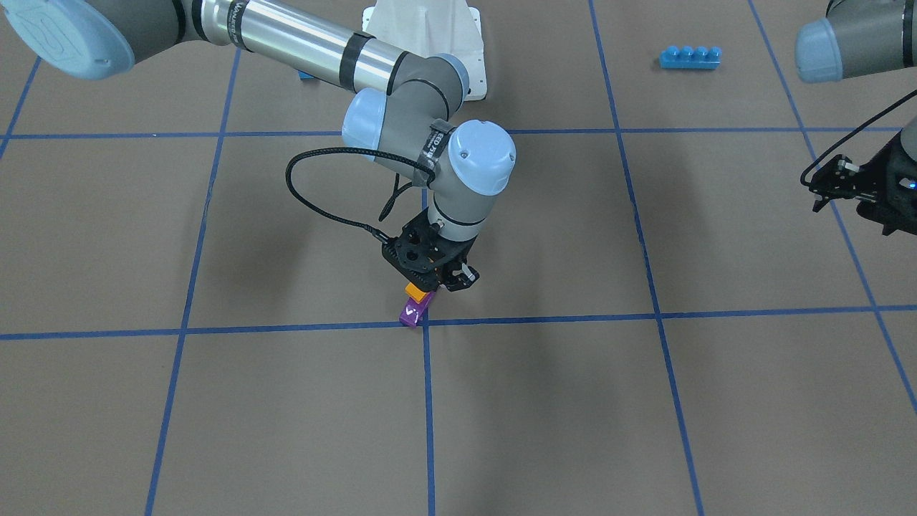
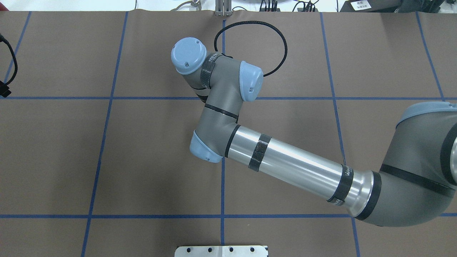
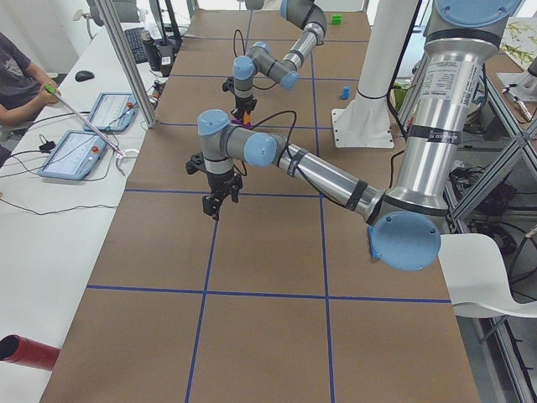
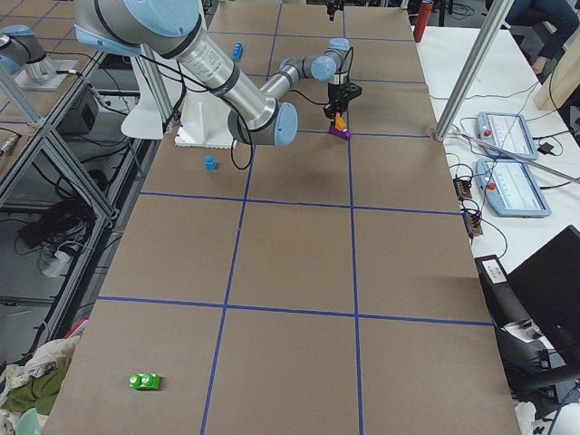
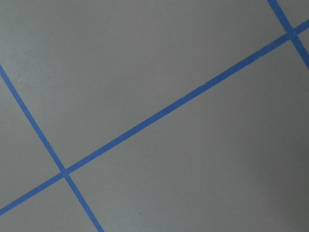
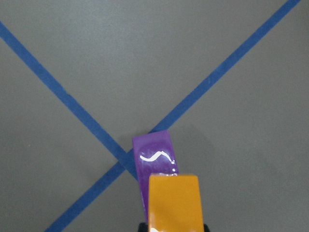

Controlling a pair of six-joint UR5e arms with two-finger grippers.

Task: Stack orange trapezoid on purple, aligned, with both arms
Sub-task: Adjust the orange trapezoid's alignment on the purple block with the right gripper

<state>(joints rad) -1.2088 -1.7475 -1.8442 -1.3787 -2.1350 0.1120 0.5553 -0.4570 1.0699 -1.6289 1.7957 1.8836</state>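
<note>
One brown bench (blue grid): right pincer grips the orange brick over the purple brick; the left pincer is wide open.

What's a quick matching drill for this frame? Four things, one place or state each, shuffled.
Things:
1. orange trapezoid
2. purple brick
3. blue four-stud brick
4. left gripper

Places or states:
A. alone on the table, nothing touching it
B. above bare table, no brick near
C. clamped in the right gripper
D. on the table at a tape crossing, under the held brick

Pairs: 1-C, 2-D, 3-A, 4-B.
</note>
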